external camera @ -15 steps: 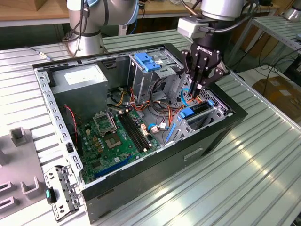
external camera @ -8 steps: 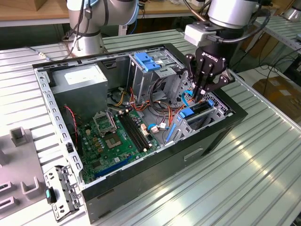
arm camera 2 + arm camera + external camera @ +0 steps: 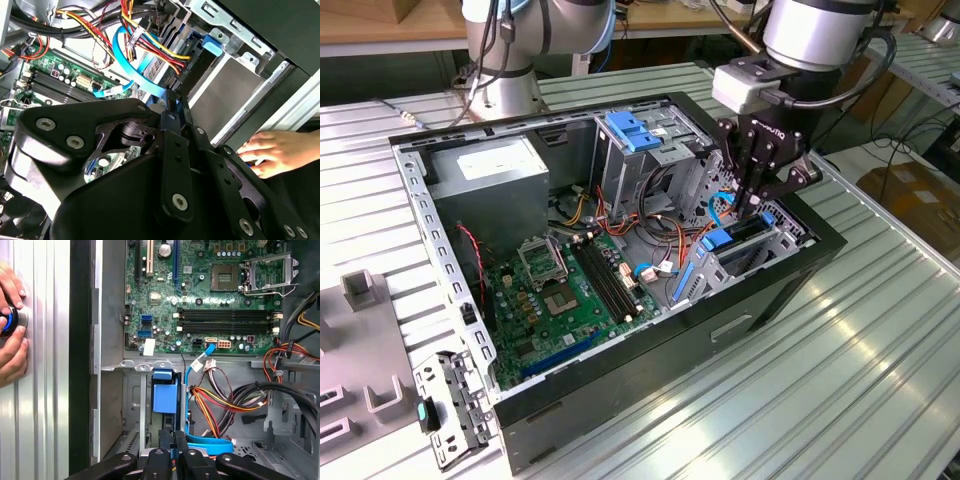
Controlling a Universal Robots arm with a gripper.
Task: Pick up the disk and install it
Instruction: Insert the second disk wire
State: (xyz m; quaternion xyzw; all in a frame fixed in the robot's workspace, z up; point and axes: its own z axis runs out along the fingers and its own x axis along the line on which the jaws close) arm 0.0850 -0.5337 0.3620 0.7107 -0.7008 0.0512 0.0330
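Now my gripper [image 3: 752, 205] is pinched shut on the disk [image 3: 165, 397], right of centre. If tilted, it could jam in the drive bay [image 3: 760, 245].

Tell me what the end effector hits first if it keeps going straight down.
Probably the blue-framed disk in the drive bay directly beneath the end effector; the fingers look closed near its edge, though depth is unclear.

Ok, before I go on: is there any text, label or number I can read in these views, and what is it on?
Nothing reads well enough to quote.
Lettering on the gripper body, exterior view: too small.
Sticker on the power supply: print blurred.
White cable tag, second wrist view: dark print, too small.
Motherboard markings, first wrist view: too small.
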